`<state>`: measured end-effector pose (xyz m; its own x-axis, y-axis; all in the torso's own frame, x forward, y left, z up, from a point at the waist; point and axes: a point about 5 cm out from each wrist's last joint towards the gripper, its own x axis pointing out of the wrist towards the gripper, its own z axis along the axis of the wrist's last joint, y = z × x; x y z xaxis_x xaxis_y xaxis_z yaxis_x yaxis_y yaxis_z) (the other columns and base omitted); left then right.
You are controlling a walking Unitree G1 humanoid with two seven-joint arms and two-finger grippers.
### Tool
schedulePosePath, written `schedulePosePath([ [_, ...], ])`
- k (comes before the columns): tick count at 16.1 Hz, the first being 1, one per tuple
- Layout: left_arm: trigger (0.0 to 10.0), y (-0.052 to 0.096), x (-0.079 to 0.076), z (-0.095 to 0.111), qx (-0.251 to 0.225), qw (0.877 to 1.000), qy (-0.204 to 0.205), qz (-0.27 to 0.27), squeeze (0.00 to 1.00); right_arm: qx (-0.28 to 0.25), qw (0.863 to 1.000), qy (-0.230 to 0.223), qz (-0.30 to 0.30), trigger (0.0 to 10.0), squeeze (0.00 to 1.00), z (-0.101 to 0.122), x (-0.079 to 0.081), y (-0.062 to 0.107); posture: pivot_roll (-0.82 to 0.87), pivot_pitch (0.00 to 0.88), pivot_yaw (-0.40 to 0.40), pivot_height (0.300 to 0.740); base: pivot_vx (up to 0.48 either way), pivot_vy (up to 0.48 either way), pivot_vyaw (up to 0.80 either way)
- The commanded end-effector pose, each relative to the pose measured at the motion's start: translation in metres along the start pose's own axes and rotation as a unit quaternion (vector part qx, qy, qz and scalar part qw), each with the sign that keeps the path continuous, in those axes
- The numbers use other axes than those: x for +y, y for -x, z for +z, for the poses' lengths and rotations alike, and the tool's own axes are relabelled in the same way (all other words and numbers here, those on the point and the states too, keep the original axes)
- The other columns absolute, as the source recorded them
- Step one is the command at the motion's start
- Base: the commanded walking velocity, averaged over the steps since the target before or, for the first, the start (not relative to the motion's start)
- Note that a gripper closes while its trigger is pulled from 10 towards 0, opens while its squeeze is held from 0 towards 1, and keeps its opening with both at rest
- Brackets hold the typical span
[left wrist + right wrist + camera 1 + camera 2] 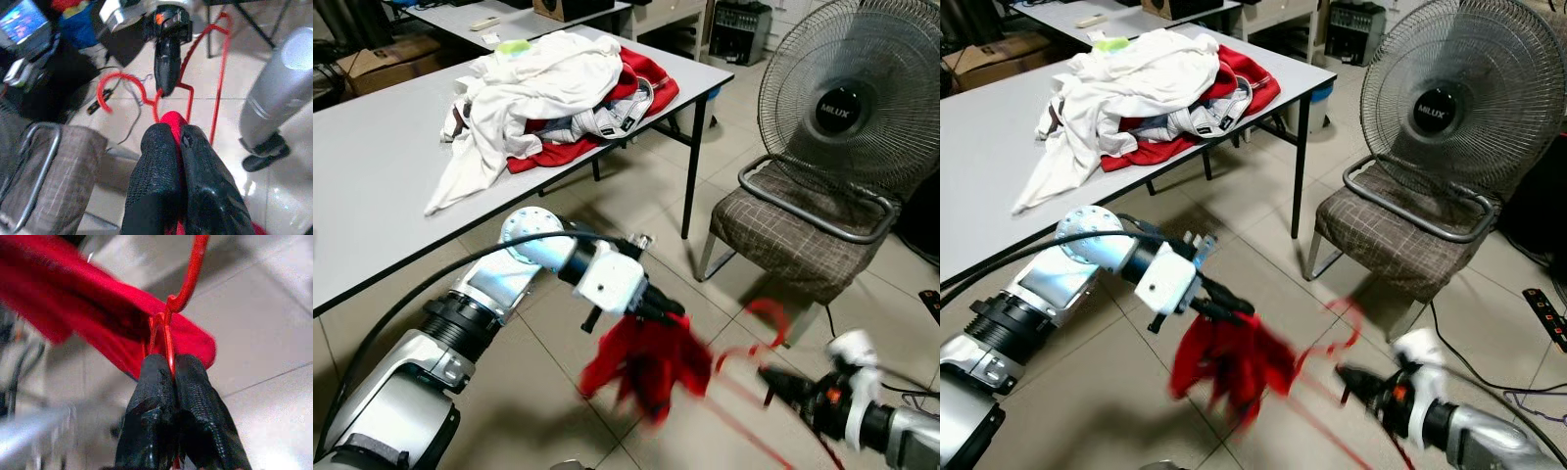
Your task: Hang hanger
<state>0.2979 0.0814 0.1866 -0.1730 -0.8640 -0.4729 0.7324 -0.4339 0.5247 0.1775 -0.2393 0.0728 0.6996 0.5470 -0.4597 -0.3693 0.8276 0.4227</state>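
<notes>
Above the tiled floor (548,352), between the two arms, a red hanger (215,73) and a separate red garment (646,362) are held in the air. The left gripper (668,311) extends from the silver left arm (480,304) and has its two black fingers (156,186) pressed together on the red garment; the cloth hangs below it, blurred. The right gripper (773,377) reaches in from the lower right, and the right wrist view shows its fingers (151,416) clamped on the thin red wire of the hanger just below the hook, with the garment draped behind. The hanger hook (771,315) curves upward just above the right gripper, apart from the chair. The chair (793,235), with a checked seat cushion and a grey tubular frame, stands just beyond the hanger, and a round wire-guard fan (852,98) rests on its seat. To the left, a white table (372,186) with black legs carries a heap of white and red clothes (548,98). A second table (509,15) with small items stands farther back, near cardboard boxes. A cable (411,294) runs along the left arm toward the lower left corner. Both grippers and the garment are motion-blurred in the head views.
</notes>
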Motion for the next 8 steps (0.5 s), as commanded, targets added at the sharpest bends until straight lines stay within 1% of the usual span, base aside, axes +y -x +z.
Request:
schedulePosePath([
  [1, 0.0, 0.007, 0.002, -0.002, 0.011, 1.000, 0.005, 0.020, 0.00, -0.023, 0.999, -0.029, -0.025, 10.0, 0.00, 0.005, -0.005, 0.003, -0.07, 0.036, 0.066, 0.740, 0.000, 0.000, 0.00],
  [2, 0.0, 0.009, 0.005, -0.004, 0.014, 0.999, 0.011, 0.037, 0.00, -0.050, 0.995, -0.071, -0.045, 10.0, 0.00, 0.006, -0.007, 0.002, -0.07, 0.036, 0.068, 0.740, 0.000, 0.000, 0.00],
  [3, 0.0, 0.012, 0.006, -0.007, 0.022, 0.998, 0.022, 0.057, 0.00, -0.086, 0.988, -0.115, -0.065, 10.0, 0.00, 0.007, -0.010, 0.003, -0.07, 0.035, 0.073, 0.740, 0.000, 0.000, 0.00],
  [4, 0.0, 0.014, 0.007, -0.011, 0.029, 0.997, 0.027, 0.073, 0.00, -0.110, 0.980, -0.148, -0.078, 10.0, 0.00, 0.009, -0.011, 0.002, -0.07, 0.028, 0.077, 0.740, 0.000, 0.000, 0.00],
  [5, 0.0, 0.015, 0.006, -0.015, 0.033, 0.994, 0.044, 0.093, 0.00, -0.148, 0.966, -0.189, -0.092, 10.0, 0.00, 0.016, -0.011, 0.001, -0.07, 0.017, 0.077, 0.740, 0.000, 0.000, 0.00],
  [6, 0.0, 0.015, 0.005, -0.018, 0.035, 0.993, 0.050, 0.101, 0.00, -0.162, 0.961, -0.203, -0.096, 10.0, 0.00, 0.020, -0.011, 0.000, -0.07, 0.017, 0.077, 0.740, 0.000, 0.000, 0.00],
  [7, 0.0, 0.012, 0.002, -0.025, 0.041, 0.990, 0.064, 0.119, 0.00, -0.202, 0.946, -0.232, -0.103, 10.0, 0.00, 0.031, -0.011, -0.002, -0.07, 0.006, 0.080, 0.740, 0.000, 0.000, 0.00],
  [8, 0.0, 0.008, -0.004, -0.032, 0.046, 0.987, 0.080, 0.129, 0.00, -0.245, 0.928, -0.258, -0.109, 10.0, 0.00, 0.044, -0.011, -0.004, -0.07, 0.000, 0.082, 0.740, 0.000, 0.000, 0.00],
])
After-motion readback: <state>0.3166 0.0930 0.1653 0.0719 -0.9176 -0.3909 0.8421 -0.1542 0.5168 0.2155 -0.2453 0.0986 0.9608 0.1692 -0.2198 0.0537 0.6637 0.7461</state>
